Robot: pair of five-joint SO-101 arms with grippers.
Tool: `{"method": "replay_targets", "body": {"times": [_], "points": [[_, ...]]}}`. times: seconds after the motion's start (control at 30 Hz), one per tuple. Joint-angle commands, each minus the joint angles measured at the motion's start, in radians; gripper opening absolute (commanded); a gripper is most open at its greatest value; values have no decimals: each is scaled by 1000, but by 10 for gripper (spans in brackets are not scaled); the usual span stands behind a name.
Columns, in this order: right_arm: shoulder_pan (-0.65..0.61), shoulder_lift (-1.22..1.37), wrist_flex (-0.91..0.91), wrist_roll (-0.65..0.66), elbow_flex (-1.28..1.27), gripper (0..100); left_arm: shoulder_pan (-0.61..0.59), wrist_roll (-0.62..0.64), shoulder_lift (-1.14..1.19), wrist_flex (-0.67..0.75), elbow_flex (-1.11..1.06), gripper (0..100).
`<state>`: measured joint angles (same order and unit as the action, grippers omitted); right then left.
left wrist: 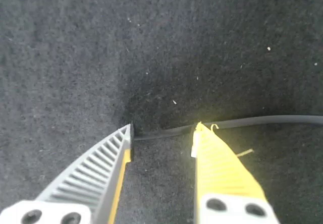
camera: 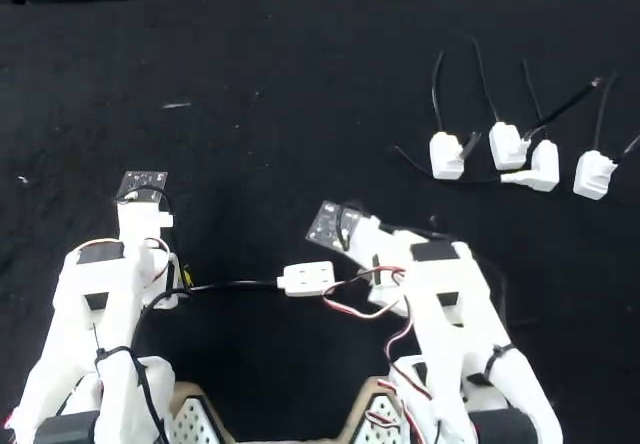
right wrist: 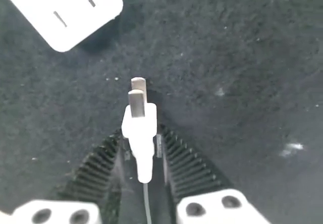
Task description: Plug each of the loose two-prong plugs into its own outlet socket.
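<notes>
The right gripper (right wrist: pixel 140 132) clamps a plug (right wrist: pixel 137 115); only bare cloth (right wrist: pixel 101 62) lies between its prongs and the socket (right wrist: pixel 65 9); the socket's cord (camera: pixel 235 285) runs left across the near table to the left gripper (left wrist: pixel 161 133), whose spread fingers straddle it; the right arm's wires (camera: pixel 360 309) loop just right of the socket; four sockets holding plugs (camera: pixel 508 146) with trailing leads crowd the far right; the table (camera: pixel 250 84) gives wide passage at far left and middle.
</notes>
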<state>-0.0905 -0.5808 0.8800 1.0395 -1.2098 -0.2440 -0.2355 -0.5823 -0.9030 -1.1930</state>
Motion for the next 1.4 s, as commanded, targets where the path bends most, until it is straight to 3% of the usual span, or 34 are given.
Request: {"method": "replay_targets", "body": {"times": [0.0,0.1,0.23,0.33,0.43,0.73,0.93,1.23,1.37], "points": [[-20,-90,103,-98,136,10,5,8,11,28,-8,195],[-126,-173,207,-272,226,10,2,9,3,26,-10,195],[-379,-295,285,-419,274,10,-5,21,0,26,-10,195],[-525,-371,170,-466,220,10,-7,74,-6,26,-8,195],[-595,-400,-55,-489,108,10,-15,80,-63,14,-16,195],[-704,-285,-562,-494,-102,10,-91,143,-486,-6,-157,195],[-724,-159,-821,-563,-173,10,-81,144,-807,-126,-214,195],[-726,-5,-987,-578,-174,10,51,172,-1223,-273,-298,195],[-726,24,-1014,-578,-174,10,91,172,-1234,-273,-308,195]]}}
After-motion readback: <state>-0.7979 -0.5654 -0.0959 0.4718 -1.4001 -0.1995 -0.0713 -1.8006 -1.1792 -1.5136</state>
